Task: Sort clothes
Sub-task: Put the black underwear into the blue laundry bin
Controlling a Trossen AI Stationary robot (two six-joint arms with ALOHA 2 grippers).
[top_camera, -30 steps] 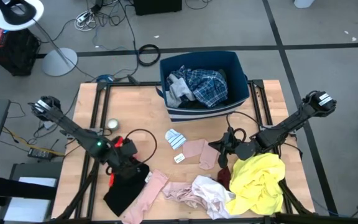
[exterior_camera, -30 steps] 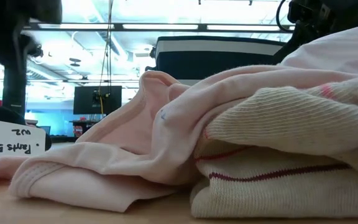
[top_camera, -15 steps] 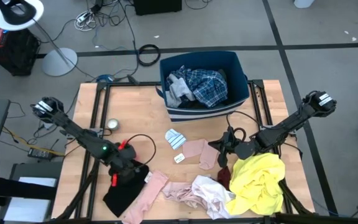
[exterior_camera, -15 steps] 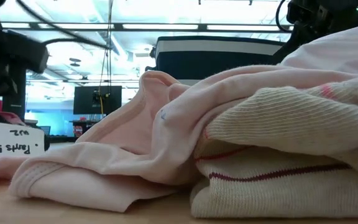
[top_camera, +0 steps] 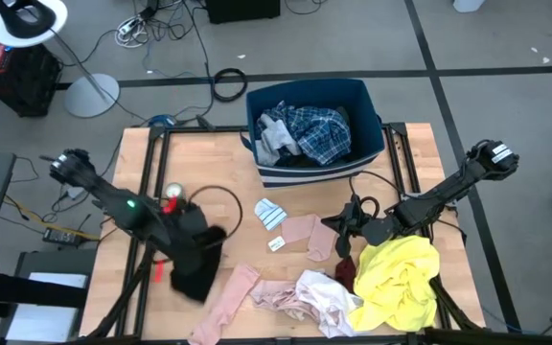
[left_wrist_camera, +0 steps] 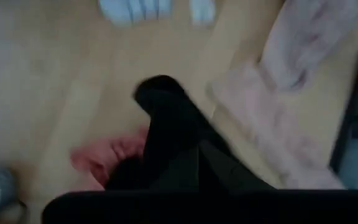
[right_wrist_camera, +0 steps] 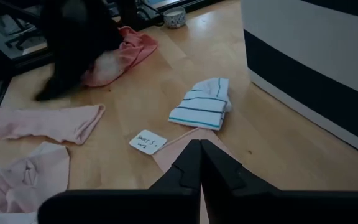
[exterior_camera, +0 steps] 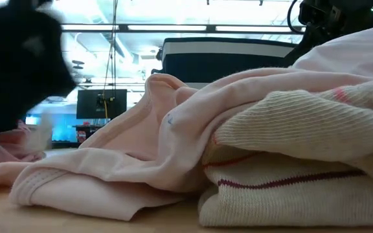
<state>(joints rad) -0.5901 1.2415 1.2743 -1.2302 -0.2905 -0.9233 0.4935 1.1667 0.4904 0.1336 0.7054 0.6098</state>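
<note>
Lifted now: left gripper [top_camera: 182, 233] clamped on the floppy black fabric garment [top_camera: 197, 261], beside the long pale pink garment [top_camera: 224, 305]; right gripper [top_camera: 345, 224] closed, empty.

robotics lab: floor cables [top_camera: 223, 81], ceiling strip lights [exterior_camera: 173, 28], monitor [exterior_camera: 101, 103].

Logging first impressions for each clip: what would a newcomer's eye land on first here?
Probably the left tool, shut on a black garment and lifting it off the table's left side. Next, the bright yellow garment heaped at the front right, beside the resting right tool. Then the navy bin at the back, holding blue plaid fabric.
</note>
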